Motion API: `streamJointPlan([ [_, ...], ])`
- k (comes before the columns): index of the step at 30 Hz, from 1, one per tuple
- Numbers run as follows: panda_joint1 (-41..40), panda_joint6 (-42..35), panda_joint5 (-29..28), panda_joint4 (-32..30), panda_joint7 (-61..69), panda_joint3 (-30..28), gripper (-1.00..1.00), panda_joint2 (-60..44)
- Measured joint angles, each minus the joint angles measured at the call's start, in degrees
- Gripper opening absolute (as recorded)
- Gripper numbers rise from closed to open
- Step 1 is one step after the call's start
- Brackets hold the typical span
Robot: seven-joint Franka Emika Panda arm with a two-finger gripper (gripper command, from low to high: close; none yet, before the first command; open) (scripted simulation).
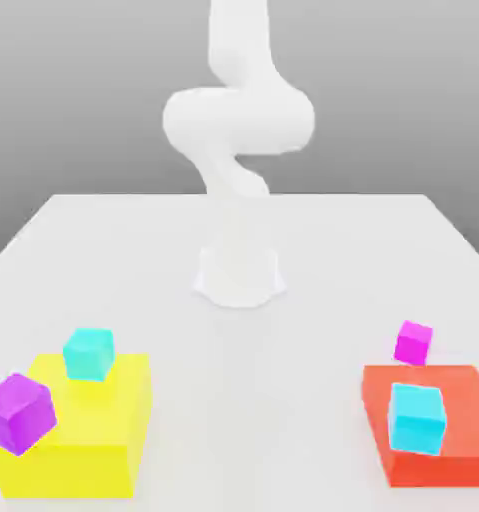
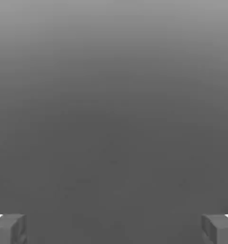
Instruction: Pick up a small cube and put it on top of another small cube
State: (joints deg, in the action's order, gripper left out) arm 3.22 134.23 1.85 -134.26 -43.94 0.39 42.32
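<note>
Open tool [image 2: 114,229], fingertips [image 2: 11,228] far apart, plain grey gradient beyond

No readable text, numbers or signs on anything.

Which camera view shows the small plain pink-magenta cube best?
The exterior view shows it best: the small plain pink-magenta cube appears there just behind the red block. The hand view gives nothing of it, only a grey expanse between the open gripper's fingers.
</note>
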Motion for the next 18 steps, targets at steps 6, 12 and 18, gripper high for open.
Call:
streamJointPlan([
  [6, 7.8, 6.0, 4.3, -6.1, 4.5, 2.0, 0.0, -8.6],
  [12, 14.9, 11.7, 7.7, -11.9, 8.3, 5.5, 0.0, -17.0],
  [18, 21.3, 17.6, 9.6, -17.8, 11.0, 10.2, 0.0, -25.2],
])
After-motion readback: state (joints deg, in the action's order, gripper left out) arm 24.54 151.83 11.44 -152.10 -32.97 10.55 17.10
